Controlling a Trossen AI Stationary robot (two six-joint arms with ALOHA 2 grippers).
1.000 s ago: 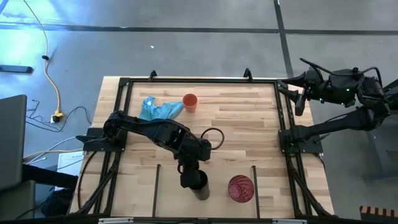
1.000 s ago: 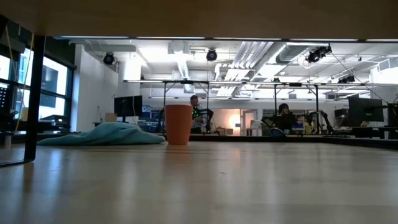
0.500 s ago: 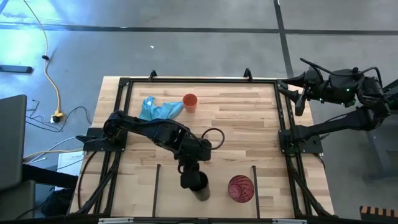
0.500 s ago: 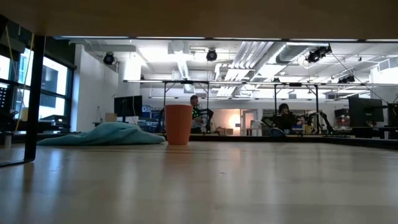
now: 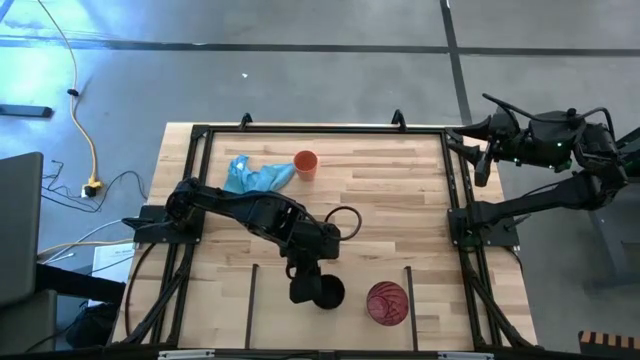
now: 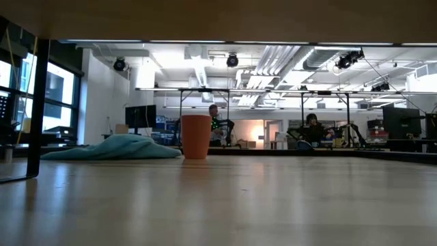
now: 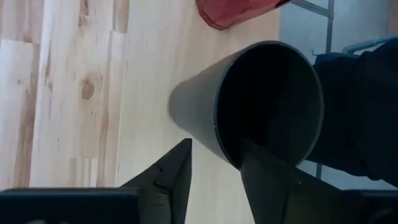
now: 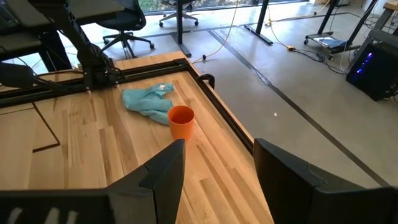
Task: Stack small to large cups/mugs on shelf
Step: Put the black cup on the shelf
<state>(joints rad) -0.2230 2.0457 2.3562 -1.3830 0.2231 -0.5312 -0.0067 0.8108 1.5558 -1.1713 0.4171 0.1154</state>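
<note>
here three cups: one orange, one black, one red-pink.

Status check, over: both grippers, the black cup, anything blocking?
Left gripper at black cup on shelf, one finger inside the rim. Right gripper open, parked off table. Red cup beside it, apart. Nothing blocking.

Light wooden counter, black-framed. Orange cup stood upright near far edge, blue cloth just beside it. Black cup and red-pink cup sat near each other on shelf at near edge.
</note>
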